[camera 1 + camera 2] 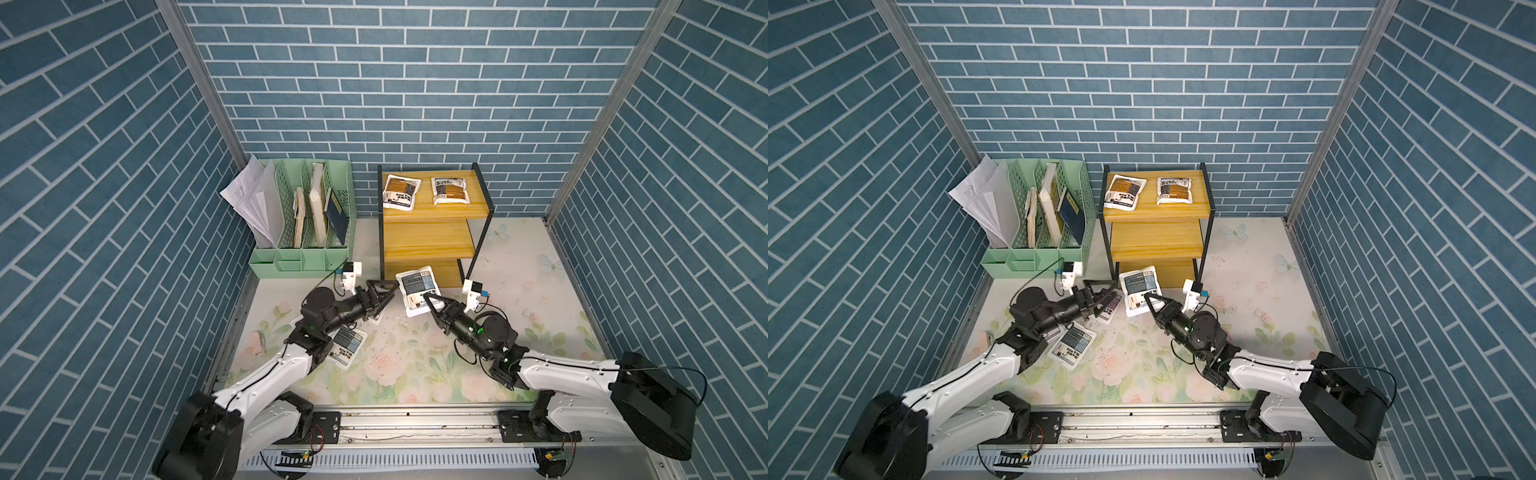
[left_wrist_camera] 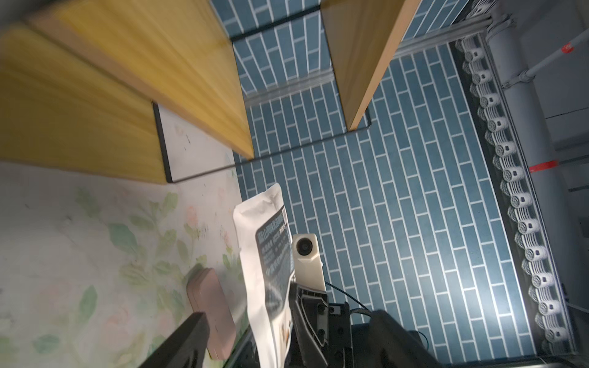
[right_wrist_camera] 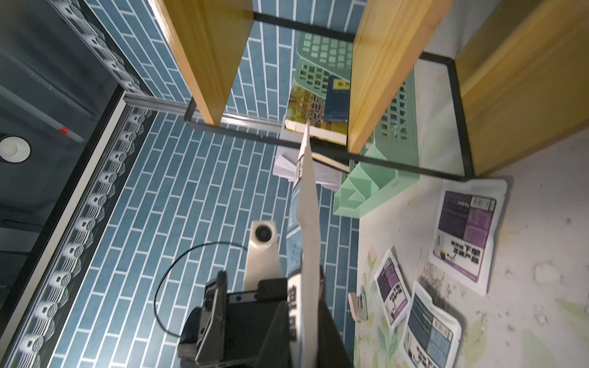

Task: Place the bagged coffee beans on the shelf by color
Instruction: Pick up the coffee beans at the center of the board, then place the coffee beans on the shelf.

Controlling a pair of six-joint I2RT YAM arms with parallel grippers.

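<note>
The right jaws gripped a blue-grey pouch (image 1: pixel 415 286) on the near side of the shelf (image 1: pixel 428 243), the left jaws wide just left of it, so placing it seemed in hand, next calling for a lift onto a bare tier.

blue brick walls (image 1: pixel 415 83) stand on three sides. the surface (image 1: pixel 415 374) is pale, with pink flowers and green leaves. a green paper holder (image 1: pixel 291 266) sits by the back wall. a metal rail (image 1: pixel 415 424) runs along the front.
</note>
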